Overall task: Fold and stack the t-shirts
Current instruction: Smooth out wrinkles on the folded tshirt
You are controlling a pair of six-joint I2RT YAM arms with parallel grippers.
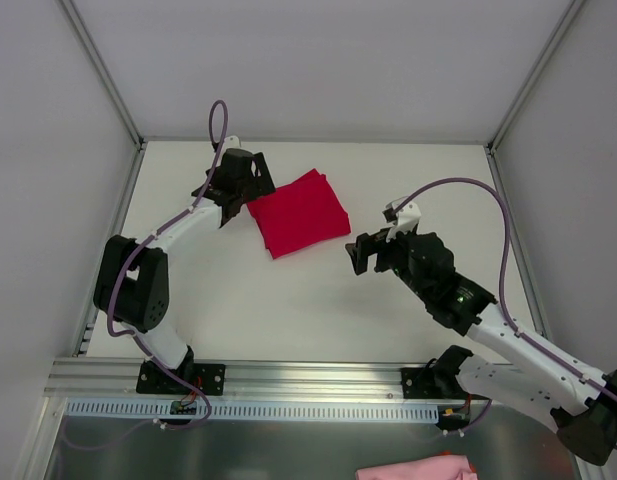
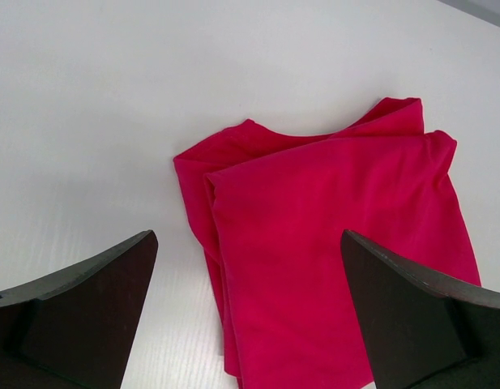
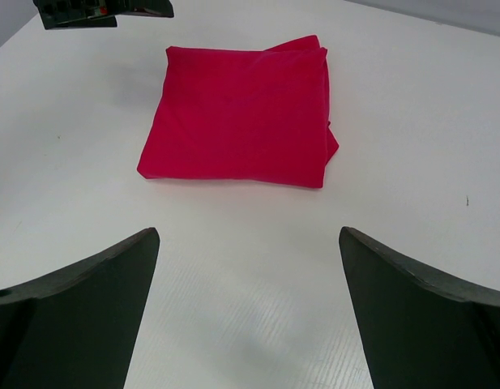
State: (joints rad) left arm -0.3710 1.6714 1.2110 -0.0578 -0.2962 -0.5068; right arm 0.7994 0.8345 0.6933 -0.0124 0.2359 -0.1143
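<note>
A pink cloth (image 1: 416,468) lies nearest, below the arm bases. On the white table (image 1: 318,310), the right gripper (image 1: 355,254) hangs wide open and empty, near the folded red t-shirt (image 1: 299,213) lying toward the back. The left gripper (image 1: 220,203), also spread wide and holding nothing, is just beside the shirt's left edge.

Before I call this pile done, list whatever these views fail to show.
- Red t-shirt: its under layers, and whether it is one shirt or several; the top fold covers them in every view.
- Its near end, left wrist view: cut off by the bottom edge and a dark finger.
- Pink cloth, top view: cut off by the bottom edge; what it is, unclear.
</note>
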